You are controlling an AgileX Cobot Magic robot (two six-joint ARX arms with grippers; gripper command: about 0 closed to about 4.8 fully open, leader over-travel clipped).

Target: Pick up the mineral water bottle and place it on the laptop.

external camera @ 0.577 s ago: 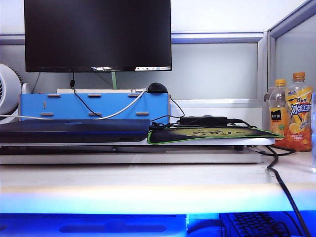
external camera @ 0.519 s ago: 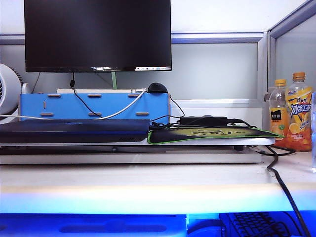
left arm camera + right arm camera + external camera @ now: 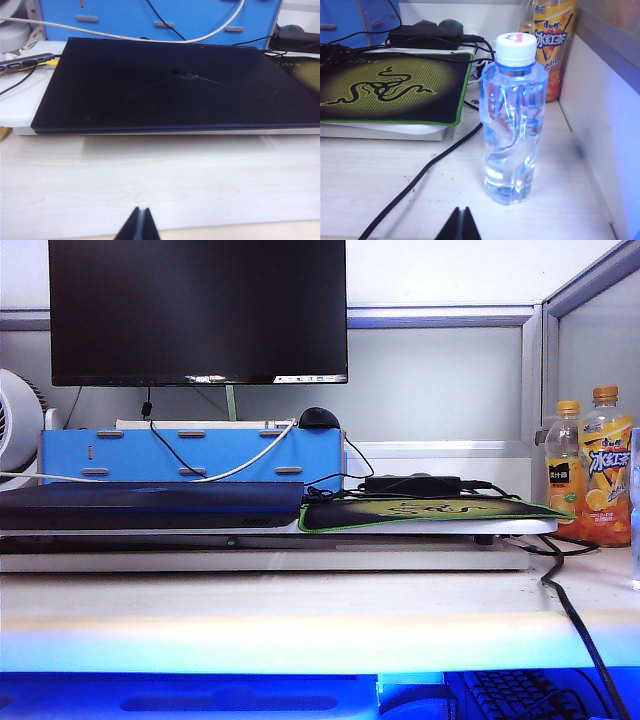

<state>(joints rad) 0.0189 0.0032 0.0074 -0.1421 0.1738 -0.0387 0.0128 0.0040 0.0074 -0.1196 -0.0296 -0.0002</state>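
Nothing is started yet — the water bottle [image 3: 510, 120] stands upright on the bench [image 3: 380, 175] at centre-right of the right wrist view, apart from the right gripper [image 3: 460, 223], whose jaws are pressed together. The left gripper [image 3: 140, 223], jaws likewise closed, faces the laptop [image 3: 170, 85]. Next the right jaws must open and reach the bottle. The exterior view matches the earlier frames — no change.

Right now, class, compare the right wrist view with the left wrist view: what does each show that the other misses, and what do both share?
Only the right wrist view shows the mineral water bottle upright on the table, untouched, beside the mouse pad, a black cable and an orange juice bottle, with the right gripper shut. Only the left wrist view shows the laptop, closed with nothing on its lid, and the left gripper shut. Both show the pale wooden table and the blue box behind.
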